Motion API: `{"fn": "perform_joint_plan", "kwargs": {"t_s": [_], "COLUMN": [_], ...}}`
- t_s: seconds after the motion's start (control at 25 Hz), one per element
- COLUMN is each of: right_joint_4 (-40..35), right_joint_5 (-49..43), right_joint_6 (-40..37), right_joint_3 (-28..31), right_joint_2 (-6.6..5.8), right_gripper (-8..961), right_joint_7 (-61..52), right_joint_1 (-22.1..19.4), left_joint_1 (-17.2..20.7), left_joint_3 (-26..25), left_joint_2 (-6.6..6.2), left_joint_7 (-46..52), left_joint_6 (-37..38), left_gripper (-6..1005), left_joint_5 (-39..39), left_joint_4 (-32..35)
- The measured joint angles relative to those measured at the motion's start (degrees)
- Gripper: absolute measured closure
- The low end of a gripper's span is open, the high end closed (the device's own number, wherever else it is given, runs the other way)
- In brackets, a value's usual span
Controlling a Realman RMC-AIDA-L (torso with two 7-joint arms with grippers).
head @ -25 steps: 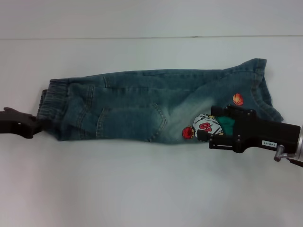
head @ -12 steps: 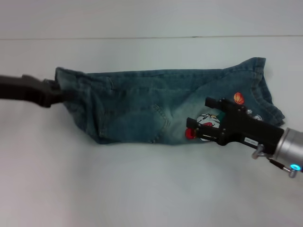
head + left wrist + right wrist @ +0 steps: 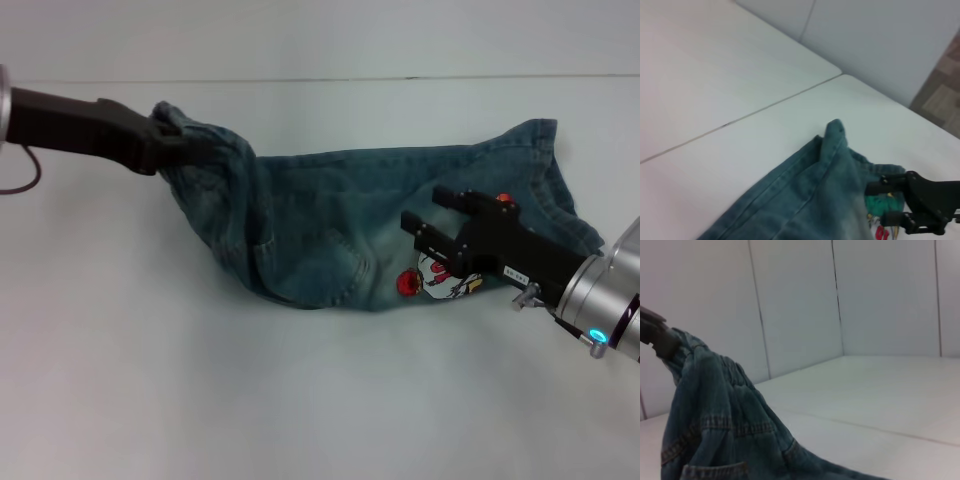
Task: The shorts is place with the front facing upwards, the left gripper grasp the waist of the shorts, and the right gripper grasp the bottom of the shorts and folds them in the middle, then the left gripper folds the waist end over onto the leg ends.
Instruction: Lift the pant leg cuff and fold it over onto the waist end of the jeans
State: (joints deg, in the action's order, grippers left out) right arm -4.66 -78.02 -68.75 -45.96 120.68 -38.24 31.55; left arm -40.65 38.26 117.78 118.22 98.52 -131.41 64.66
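The blue denim shorts [image 3: 330, 220] lie folded lengthwise across the white table [image 3: 300, 400]. My left gripper [image 3: 175, 145] is shut on the waist of the shorts [image 3: 205, 150], holding it bunched and raised off the table at the left. The right wrist view shows that left gripper [image 3: 662, 340] pinching the hanging denim [image 3: 715, 430]. The leg ends [image 3: 555, 180] rest flat at the right. My right gripper [image 3: 435, 215] is open over the cartoon print [image 3: 445, 278], near the bottom of the shorts. It also shows in the left wrist view [image 3: 885, 202], with nothing pinched.
A thin seam line [image 3: 300, 80] crosses the table behind the shorts. White table surface extends in front of the shorts and to the left. Pale wall panels [image 3: 865, 295] stand beyond the table.
My left gripper has lifted the waist off the table and carried it up and rightward, bunching the denim. My right gripper has shifted slightly left over the print.
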Motion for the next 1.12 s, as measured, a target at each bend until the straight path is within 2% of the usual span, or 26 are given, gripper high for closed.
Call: {"fn": "perform_joint_plan", "kwargs": {"t_s": [0.28, 0.52, 0.72, 0.92, 1.12], "right_joint_4": [0.4, 5.2, 9.4, 11.5, 14.1], "right_joint_5": [0.4, 0.5, 0.5, 0.4, 0.1], "right_joint_6": [2.6, 8.4, 10.9, 12.4, 14.1], "right_joint_3": [-0.1, 0.1, 2.4, 4.5, 6.5], "right_joint_2": [0.09, 0.41, 0.71, 0.87, 0.88], "right_gripper": [449, 642, 852, 946, 947], "right_joint_7": [2.5, 8.8, 14.9, 19.0, 22.9], "right_joint_1": [2.3, 7.8, 11.1, 12.2, 13.9], "left_joint_1": [-2.4, -6.2, -9.6, -12.8, -15.1], "left_joint_3": [0.1, 0.1, 0.3, 0.6, 1.9], "left_joint_2": [0.24, 0.42, 0.65, 0.54, 0.67], "left_joint_7": [1.7, 3.6, 5.2, 6.1, 7.0], "left_joint_6": [1.0, 2.4, 2.9, 2.9, 2.9], "left_gripper": [961, 962, 962, 962, 961], "left_joint_5": [0.0, 0.1, 0.1, 0.1, 0.0], "left_joint_4": [0.3, 0.6, 0.6, -0.1, -0.3]}}
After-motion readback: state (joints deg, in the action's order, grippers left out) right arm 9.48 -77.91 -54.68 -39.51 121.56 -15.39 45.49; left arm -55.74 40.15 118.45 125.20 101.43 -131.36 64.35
